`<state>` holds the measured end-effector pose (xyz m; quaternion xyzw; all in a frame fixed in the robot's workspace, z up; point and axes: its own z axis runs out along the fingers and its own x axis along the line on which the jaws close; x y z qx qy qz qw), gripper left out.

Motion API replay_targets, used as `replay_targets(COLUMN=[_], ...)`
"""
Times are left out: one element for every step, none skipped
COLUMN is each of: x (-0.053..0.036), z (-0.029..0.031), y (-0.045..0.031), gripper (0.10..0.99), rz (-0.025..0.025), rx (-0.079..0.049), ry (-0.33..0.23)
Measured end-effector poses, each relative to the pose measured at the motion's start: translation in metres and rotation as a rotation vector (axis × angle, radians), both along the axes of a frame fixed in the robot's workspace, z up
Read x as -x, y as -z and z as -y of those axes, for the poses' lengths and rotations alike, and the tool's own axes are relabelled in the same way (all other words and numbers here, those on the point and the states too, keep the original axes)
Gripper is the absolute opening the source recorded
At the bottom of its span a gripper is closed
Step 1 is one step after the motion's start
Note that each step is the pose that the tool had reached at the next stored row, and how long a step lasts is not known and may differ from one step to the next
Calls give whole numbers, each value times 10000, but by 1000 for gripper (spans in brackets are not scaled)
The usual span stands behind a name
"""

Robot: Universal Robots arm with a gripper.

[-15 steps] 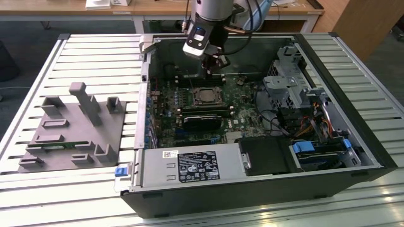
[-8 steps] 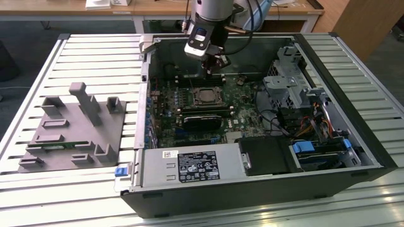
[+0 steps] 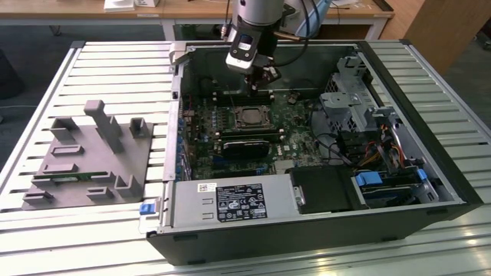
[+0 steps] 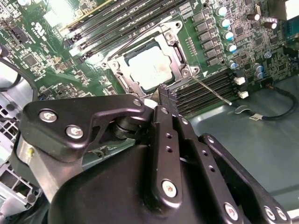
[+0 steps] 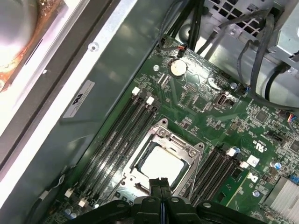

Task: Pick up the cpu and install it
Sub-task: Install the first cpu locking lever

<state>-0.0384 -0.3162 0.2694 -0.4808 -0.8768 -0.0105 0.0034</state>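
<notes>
Already seated in its silver socket frame [image 5: 161,163], the thin, stiff, fragile silver-topped square cpu [image 5: 161,167] lies below the closed, empty claw [image 5: 160,184], best gripped by its edges.

a: what kind of place is this?
b: a workshop or lab. an open computer case [image 3: 322,230] lies on a slatted metal table [image 3: 115,63], with wooden desks [image 3: 199,10] behind.

Silver-grey cpu [image 5: 161,167], green motherboard [image 5: 205,116], black case [image 3: 307,236], grey slatted table [image 3: 92,69]
</notes>
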Motion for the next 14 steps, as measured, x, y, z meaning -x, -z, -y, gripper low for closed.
replay_targets(x=[0, 0, 0, 0, 0, 0, 0, 0, 0, 0, 0, 0, 0, 0], z=[0, 0, 0, 0, 0, 0, 0, 0, 0, 0, 0, 0, 0, 0], y=[0, 0, 0, 0, 0, 0, 0, 0, 0, 0, 0, 0, 0, 0], gripper=[106, 106, 106, 106, 106, 106, 106, 106, 106, 106, 106, 106, 106, 106], rz=[0, 0, 0, 0, 0, 0, 0, 0, 0, 0, 0, 0, 0, 0], rx=[0, 0, 0, 0, 0, -1, 0, -1, 0, 0, -1, -1, 0, 0], ry=[-45, -89, -132, -177, -223, -271, -317, -361, -406, -450, -494, -537, -585, -629])
